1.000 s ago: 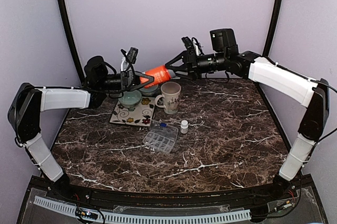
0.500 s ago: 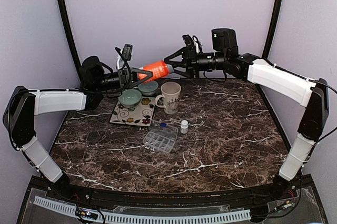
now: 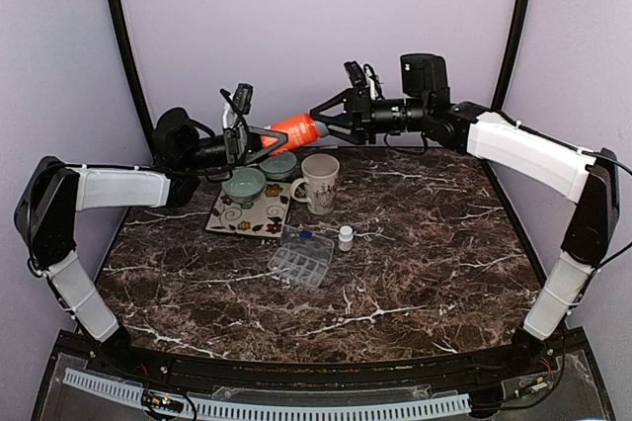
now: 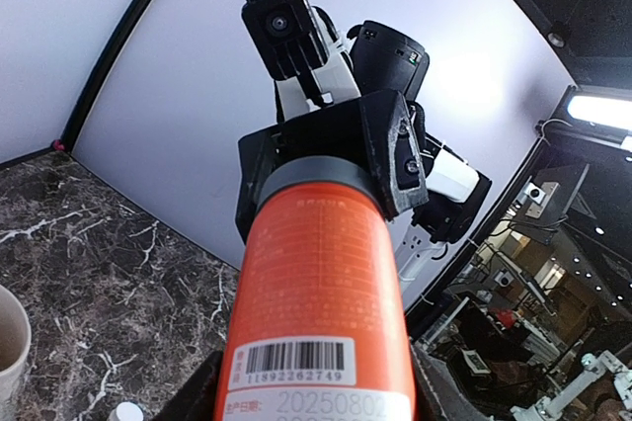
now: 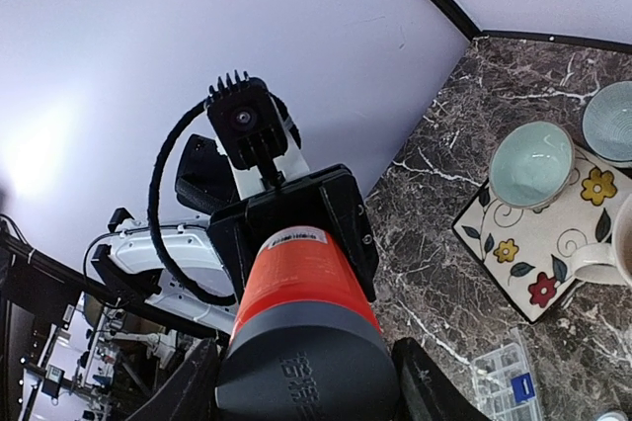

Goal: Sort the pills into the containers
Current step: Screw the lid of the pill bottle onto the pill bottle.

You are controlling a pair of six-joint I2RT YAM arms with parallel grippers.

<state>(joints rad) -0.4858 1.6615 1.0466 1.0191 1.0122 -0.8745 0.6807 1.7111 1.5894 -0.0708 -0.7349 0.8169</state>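
The dark marble table (image 3: 415, 243) is filling the floor of the scene, and both white arms are reaching high over its back edge, the left arm (image 3: 109, 187) from one side and the right arm (image 3: 523, 149) from the other. Down on the table a flowered tile (image 3: 259, 218) is lying at back left, a clear pill organizer (image 3: 301, 261) is sitting in front of it, and a cream mug (image 3: 320, 184) is standing at the tile's right edge. Up in the air, the orange bottle (image 3: 293, 131) is lying tilted between the arms. The left gripper (image 3: 259, 141) is clamping its body and the right gripper (image 3: 321, 123) is clamping its grey cap (image 5: 306, 362) end. Two teal bowls (image 3: 243, 184) are resting on the tile, and a small white vial (image 3: 346, 237) is standing just beside the organizer.
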